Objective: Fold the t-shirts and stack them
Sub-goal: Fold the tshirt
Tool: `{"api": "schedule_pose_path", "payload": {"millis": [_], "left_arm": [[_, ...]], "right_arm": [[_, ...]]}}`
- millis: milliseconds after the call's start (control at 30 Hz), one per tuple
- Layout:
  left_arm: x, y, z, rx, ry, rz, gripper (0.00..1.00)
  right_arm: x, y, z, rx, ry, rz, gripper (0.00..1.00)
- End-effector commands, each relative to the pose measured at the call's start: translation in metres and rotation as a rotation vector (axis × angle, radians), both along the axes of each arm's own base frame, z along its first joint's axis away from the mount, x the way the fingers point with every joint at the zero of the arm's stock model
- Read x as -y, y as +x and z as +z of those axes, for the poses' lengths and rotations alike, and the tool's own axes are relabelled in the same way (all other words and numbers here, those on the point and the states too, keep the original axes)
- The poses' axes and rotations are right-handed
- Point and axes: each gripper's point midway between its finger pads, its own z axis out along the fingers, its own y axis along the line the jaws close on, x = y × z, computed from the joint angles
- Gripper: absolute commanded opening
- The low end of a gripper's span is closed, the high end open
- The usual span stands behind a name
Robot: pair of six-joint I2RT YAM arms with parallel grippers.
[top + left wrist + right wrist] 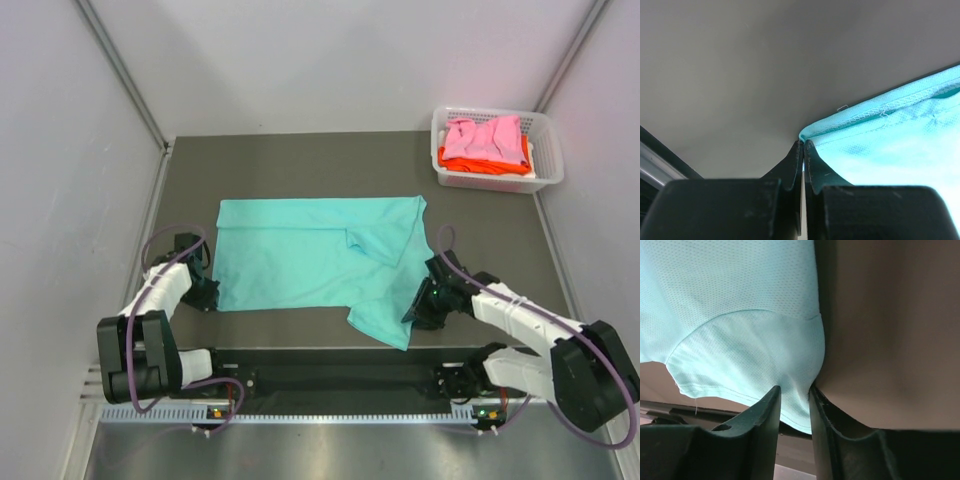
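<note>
With left gripper (803,144), clamps tight the near-left hem corner of the teal t-shirt (300,260), spread out on the table (300,170); with right gripper (795,390), jaws parted, straddles its near-right sleeve edge, not yet pinched. Far right, in white basket (549,168): pink t-shirt (485,135) atop orange t-shirt (478,160).

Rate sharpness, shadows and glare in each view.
Top view: even light, sharp, no glare on the teal shirt. Left wrist: hem stitching crisp, dark left pincer soft, close to the lens. Right wrist: mesh weave sharp, shadow band on the table beside it.
</note>
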Motion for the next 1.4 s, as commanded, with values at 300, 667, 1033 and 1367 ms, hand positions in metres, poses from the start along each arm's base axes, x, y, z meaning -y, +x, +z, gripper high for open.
{"api": "schedule_pose_path", "payload": {"millis": [300, 667, 1033, 1367], "left_arm": [[-0.013, -0.012, 0.009, -0.007, 0.069, 0.015, 0.0], [-0.013, -0.001, 0.03, 0.042, 0.078, -0.048, 0.0], [-0.012, 0.077, 0.068, 0.188, 0.069, -0.276, 0.0], [-0.013, 0.159, 0.062, 0.191, 0.02, -0.368, 0.0]], "right_arm": [[0.023, -0.013, -0.013, -0.001, -0.107, -0.038, 0.0], [0.017, 0.033, 0.047, 0.22, -0.096, 0.068, 0.0], [0.015, 0.12, 0.091, 0.334, -0.12, 0.118, 0.0], [0.016, 0.198, 0.111, 0.368, -0.103, 0.126, 0.0]]}}
